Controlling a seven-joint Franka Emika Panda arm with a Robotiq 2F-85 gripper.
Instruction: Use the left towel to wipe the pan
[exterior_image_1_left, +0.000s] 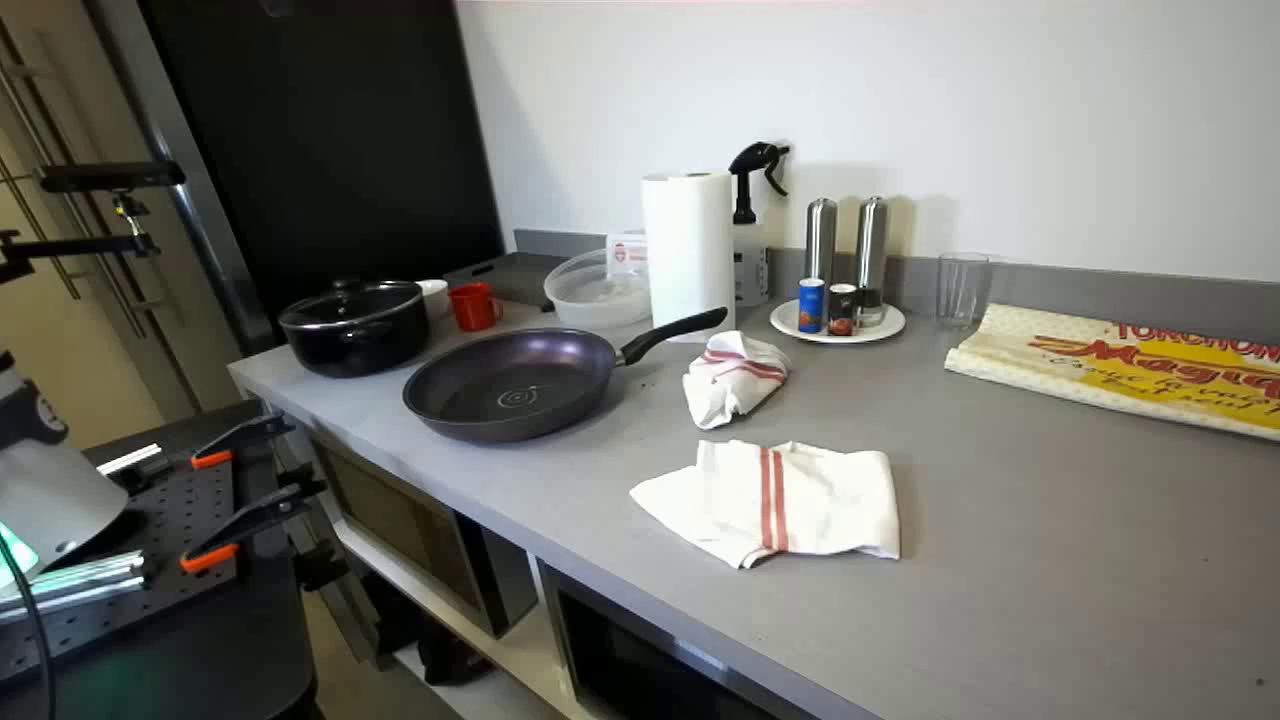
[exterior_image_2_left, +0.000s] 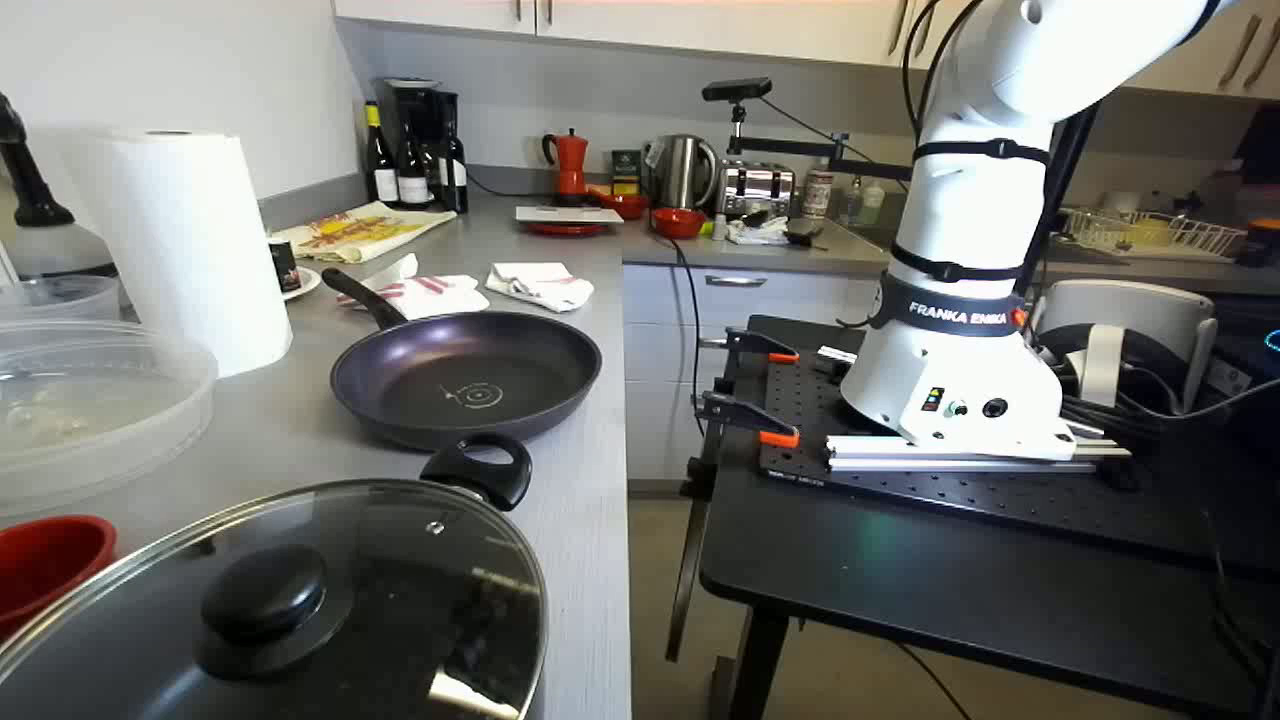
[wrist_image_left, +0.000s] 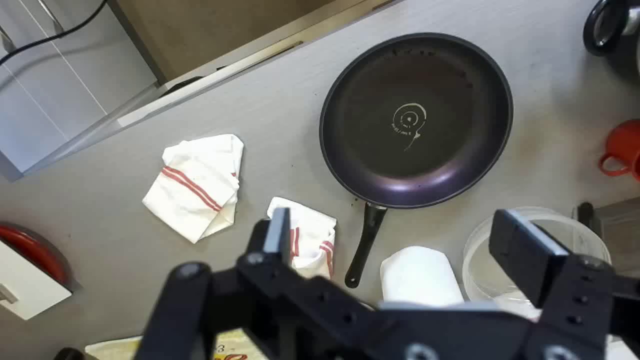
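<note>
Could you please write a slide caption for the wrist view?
Open jaws above a grey counter, with a dark pan, a red-striped towel and a second towel partly hidden by the jaws.

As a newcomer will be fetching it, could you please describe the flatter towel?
On the grey counter, find the dark frying pan. Nearby lies the flatter towel, white with red stripes. Unlike the crumpled towel by the pan's handle, it lies loosely folded, nearer the front edge.

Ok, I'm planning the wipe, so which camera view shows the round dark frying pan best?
The wrist view. It looks down on the round dark frying pan, taking in its full outline, pale circular mark and whole black handle. Both exterior views show pan, mark and handle, but from a lower slant that foreshortens the inside.
</note>
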